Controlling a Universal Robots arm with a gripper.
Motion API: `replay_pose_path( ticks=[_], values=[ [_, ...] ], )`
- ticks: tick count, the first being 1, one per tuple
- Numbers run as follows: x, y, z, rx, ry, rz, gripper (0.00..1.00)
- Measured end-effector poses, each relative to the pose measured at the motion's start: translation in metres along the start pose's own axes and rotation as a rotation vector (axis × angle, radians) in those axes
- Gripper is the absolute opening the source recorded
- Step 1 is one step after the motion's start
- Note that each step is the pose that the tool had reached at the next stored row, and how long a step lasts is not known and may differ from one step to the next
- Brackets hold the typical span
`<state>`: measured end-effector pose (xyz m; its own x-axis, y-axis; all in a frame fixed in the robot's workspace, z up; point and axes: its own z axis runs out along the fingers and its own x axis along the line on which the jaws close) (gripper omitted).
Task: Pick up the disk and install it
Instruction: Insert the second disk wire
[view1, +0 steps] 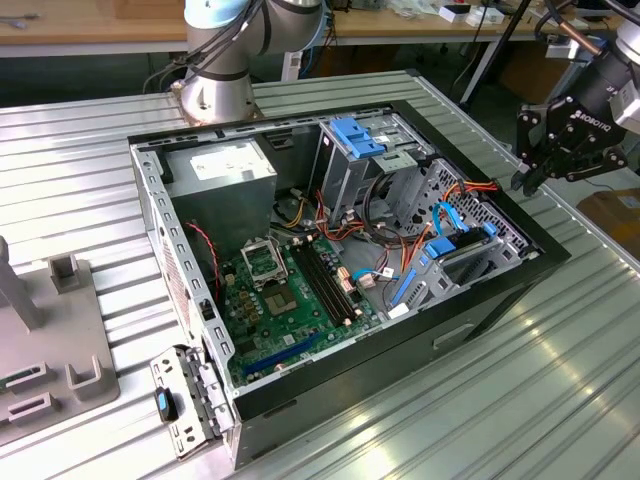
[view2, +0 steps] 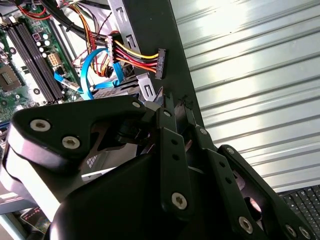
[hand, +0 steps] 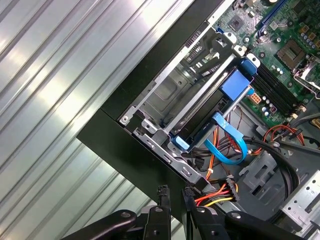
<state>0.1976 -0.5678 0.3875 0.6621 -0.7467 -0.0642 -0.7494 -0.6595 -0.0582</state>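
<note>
Gripper fingers nearly closed, holding nothing, hovering off the PC case's right edge. Disk looks seated in the bay; verify before releasing further.

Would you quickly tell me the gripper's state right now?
Gripper: nearly closed, holding nothing, beside the computer case.

Hand up at exterior view's right, fingertips pointing down. Fingers nearly together in both wrist views, narrow gap, nothing between. Arm base at rear.
</note>
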Motion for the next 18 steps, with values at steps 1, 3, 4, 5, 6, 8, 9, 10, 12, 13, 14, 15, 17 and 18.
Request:
replay_pose_path(
  ticks=[1,3,4,5,6,8,9,10,12,13,14,15,17,18],
  values=[
    [0.0,0.0,0.0003,0.0,0.0,0.0,0.24],
    [0.0,-0.0001,0.0009,-0.0001,0.0,-0.001,0.24],
    [0.0005,-0.0007,0.0011,-0.0003,-0.0002,-0.004,0.24],
    [0.0009,-0.0011,0.0015,-0.0007,-0.0006,-0.01,0.24],
    [0.001,-0.0012,0.0018,-0.0013,-0.0012,-0.02,0.24],
    [0.0009,-0.0012,0.0028,-0.0041,-0.0038,-0.066,0.24],
    [0.0004,-0.0006,0.0032,-0.0042,-0.0041,-0.074,0.24],
    [-0.0005,0.0002,0.0035,-0.0041,-0.0037,-0.079,0.24],
    [-0.0024,0.002,0.0042,-0.0011,-0.0008,-0.087,0.24],
    [-0.0033,0.003,0.0045,0.0015,0.0017,-0.091,0.24],
    [-0.0048,0.0047,0.0049,0.0061,0.0061,-0.095,0.24],
    [-0.0067,0.0069,0.0051,0.0126,0.0122,-0.099,0.24],
    [-0.0078,0.0083,0.0051,0.0166,0.0159,-0.102,0.24],
    [-0.0079,0.0083,0.0051,0.0166,0.016,-0.102,0.24]
  ],
)
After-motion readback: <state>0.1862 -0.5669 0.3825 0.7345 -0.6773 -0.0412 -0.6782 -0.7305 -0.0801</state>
